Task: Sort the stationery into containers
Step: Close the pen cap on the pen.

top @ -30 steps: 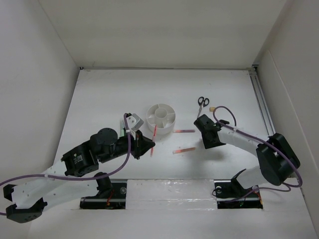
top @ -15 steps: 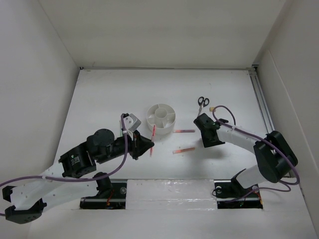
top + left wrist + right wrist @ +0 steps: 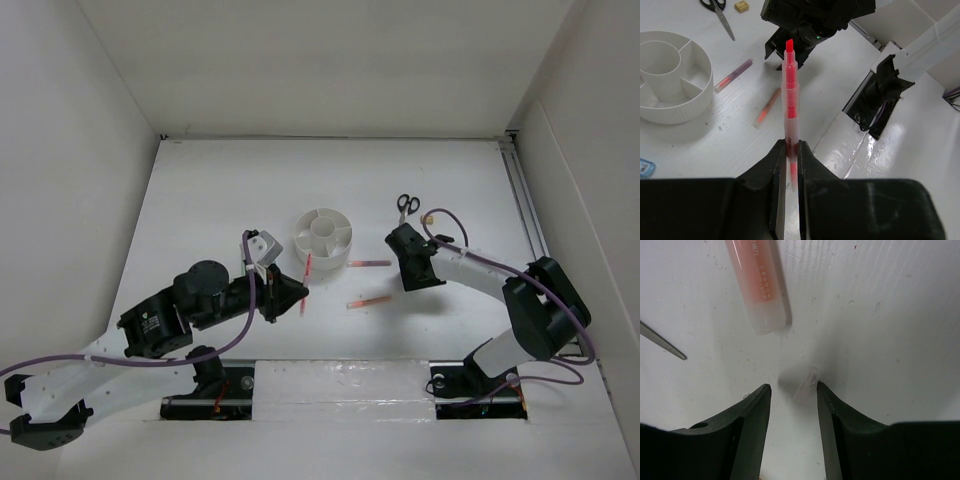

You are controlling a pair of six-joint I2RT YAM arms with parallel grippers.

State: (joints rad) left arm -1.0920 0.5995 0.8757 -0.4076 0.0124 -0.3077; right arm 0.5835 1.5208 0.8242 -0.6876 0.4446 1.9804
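One small shift: right gripper (image 3: 792, 387) nearer the organizer (image 3: 298, 236).

The right gripper (image 3: 792, 387) is seen from above at the bottom of the frame, its two black fingers (image 3: 752, 425) parted over a white table (image 3: 880, 315). A small pale, translucent piece (image 3: 804, 387) is framed in the gap, lying on the table just beside the right-hand finger and apart from the other. A pink pen (image 3: 760, 285) is laid at upper centre-left, its blunt end pointing down. A thin metal tip (image 3: 662, 345) is cut off by the left edge.
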